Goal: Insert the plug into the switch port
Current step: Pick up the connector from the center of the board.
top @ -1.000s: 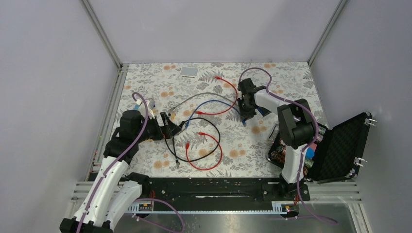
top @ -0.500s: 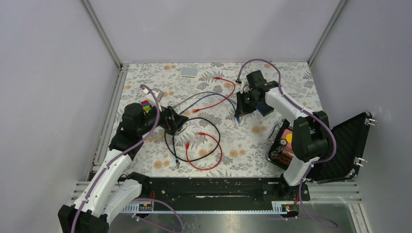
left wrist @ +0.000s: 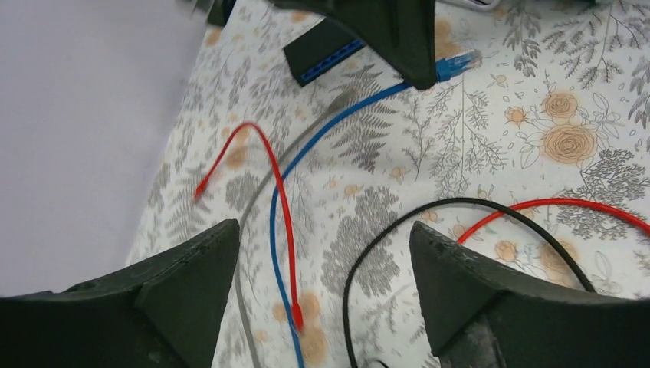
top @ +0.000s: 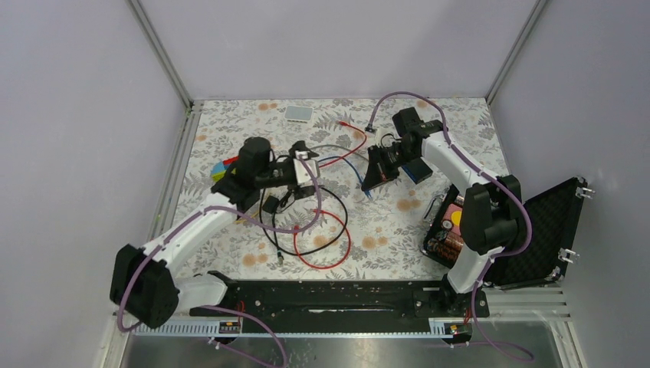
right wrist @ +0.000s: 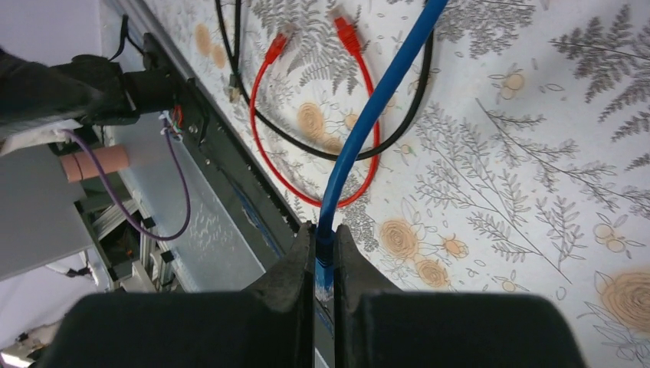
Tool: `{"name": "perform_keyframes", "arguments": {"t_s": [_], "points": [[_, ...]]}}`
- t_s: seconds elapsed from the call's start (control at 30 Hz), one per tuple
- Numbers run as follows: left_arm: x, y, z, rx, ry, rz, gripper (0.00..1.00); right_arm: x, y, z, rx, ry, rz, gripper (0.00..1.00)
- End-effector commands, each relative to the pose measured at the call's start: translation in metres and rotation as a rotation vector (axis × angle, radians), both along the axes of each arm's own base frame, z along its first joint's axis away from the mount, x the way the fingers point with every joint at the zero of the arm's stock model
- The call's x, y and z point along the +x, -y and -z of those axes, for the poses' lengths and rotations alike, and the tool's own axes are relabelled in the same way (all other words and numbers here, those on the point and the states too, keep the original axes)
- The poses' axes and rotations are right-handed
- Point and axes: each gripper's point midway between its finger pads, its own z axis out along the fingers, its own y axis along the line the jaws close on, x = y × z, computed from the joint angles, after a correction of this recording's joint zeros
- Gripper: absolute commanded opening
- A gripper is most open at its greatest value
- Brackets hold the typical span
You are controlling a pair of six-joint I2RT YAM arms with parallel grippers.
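Observation:
The switch, a flat black box with a blue-edged side [top: 418, 170], lies on the floral mat at the right; it also shows in the left wrist view [left wrist: 322, 52]. My right gripper [top: 374, 178] hangs just left of it, shut on the plug of the blue cable [right wrist: 324, 257], with the cable [right wrist: 368, 115] running away over the mat. The plug's tip [left wrist: 458, 64] sticks out below the right fingers, apart from the switch. My left gripper [left wrist: 326, 253] is open and empty above the crossed cables, near the mat's middle [top: 313, 178].
Red loops [top: 326, 257], a black loop [top: 337, 222] and a grey cable [left wrist: 253, 192] lie tangled mid-mat. A small white box [top: 299, 113] sits at the back. A tiny black block [top: 270, 203] lies near the left arm. An open black case [top: 536, 230] stands at the right edge.
My left arm has swung from the left side to the mat's middle. My right gripper has risen and turned with the blue plug, uncovering the switch.

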Motion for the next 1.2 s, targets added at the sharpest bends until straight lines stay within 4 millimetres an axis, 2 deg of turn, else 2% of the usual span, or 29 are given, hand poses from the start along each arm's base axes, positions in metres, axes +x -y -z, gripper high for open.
{"name": "perform_keyframes", "arguments": {"t_s": [0.0,0.1,0.27,0.43,0.63,0.8,0.97,1.1,1.17], "points": [[-0.002,0.045,-0.032,0.032,0.265,0.217,0.80,-0.019,-0.002,-0.028,0.083,0.023,-0.106,0.00],[-0.004,0.075,-0.026,0.077,0.304,0.303,0.77,-0.019,0.000,-0.021,0.064,0.009,-0.113,0.00],[0.000,0.104,0.010,0.216,0.257,0.411,0.73,-0.021,0.001,-0.024,0.068,0.028,-0.129,0.00],[-0.001,0.118,0.032,0.223,0.201,0.476,0.68,-0.022,0.001,-0.031,0.077,0.056,-0.134,0.00],[-0.005,0.126,0.050,0.220,0.159,0.512,0.57,-0.022,0.002,-0.036,0.071,0.074,-0.132,0.01],[-0.003,0.138,0.057,0.213,0.152,0.507,0.54,-0.025,0.001,-0.040,0.091,0.092,-0.139,0.01],[0.001,0.145,0.049,0.161,0.121,0.471,0.31,-0.025,0.002,-0.038,0.083,0.089,-0.135,0.02],[0.001,0.146,0.042,0.094,0.097,0.422,0.03,-0.020,0.000,-0.043,0.089,0.124,-0.107,0.04],[0.002,0.144,0.039,0.058,0.104,0.380,0.00,-0.018,0.000,-0.048,0.092,0.144,-0.087,0.12]]}}
